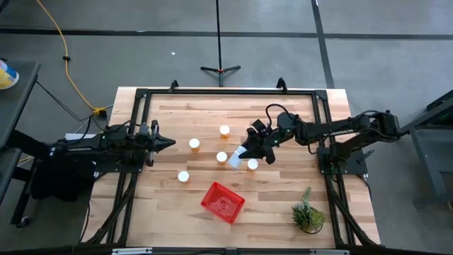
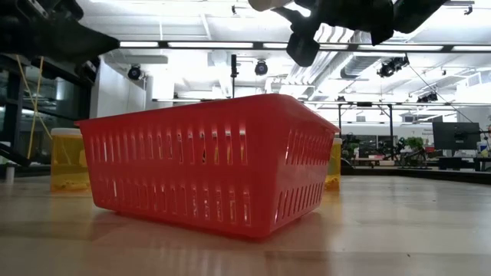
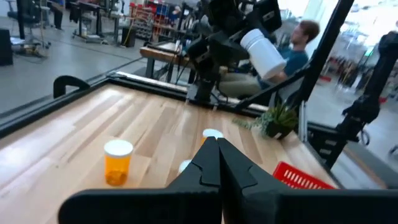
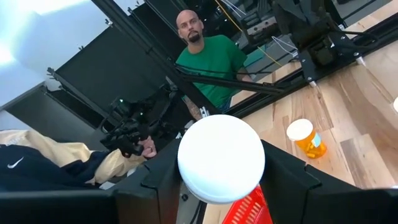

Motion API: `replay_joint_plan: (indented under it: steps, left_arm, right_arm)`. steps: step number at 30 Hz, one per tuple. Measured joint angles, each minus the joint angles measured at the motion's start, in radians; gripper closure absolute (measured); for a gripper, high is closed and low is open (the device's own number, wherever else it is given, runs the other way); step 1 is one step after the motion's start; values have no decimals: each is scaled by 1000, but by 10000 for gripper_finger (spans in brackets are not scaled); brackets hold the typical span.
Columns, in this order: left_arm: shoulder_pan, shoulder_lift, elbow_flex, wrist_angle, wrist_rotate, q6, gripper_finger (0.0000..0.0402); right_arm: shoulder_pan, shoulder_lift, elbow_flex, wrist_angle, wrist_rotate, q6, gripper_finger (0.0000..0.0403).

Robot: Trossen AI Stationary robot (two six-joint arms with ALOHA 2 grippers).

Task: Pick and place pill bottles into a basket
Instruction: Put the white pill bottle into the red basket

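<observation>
While our right gripper (image 1: pixel 243 152) pinches a pill bottle (image 1: pixel 235 159) aloft beyond the basket (image 1: pixel 222 202), we must next carry it above the basket; our left gripper (image 1: pixel 168 142), pressed together, waits.

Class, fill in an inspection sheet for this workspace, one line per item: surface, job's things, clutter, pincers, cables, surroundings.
Surface: wooden table, inside a black frame.
Job's things: red basket, no bottle seen inside; five pill bottles standing on the table, one at; a sixth, the lifted bottle, is off the table.
Clutter: potted plant near the basket.
Pincers: right pincer shut on the lifted bottle; left pincer shut, empty, at the table's left.
Cables: yellow cable on the floor.
Surroundings: workshop; person in green behind the table.
</observation>
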Motion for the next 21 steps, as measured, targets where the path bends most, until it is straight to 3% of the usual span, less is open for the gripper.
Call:
replay_joint_plan:
  steps: [10, 21]
  left_arm:
    - [0, -3, -31, 29, -8, -34, 377]
    - [0, -3, -31, 20, -24, -50, 374]
  right_arm:
    - [0, 1, 0, 87, 27, 1, 233]
    - [21, 0, 0, 188, 127, -48, 233]
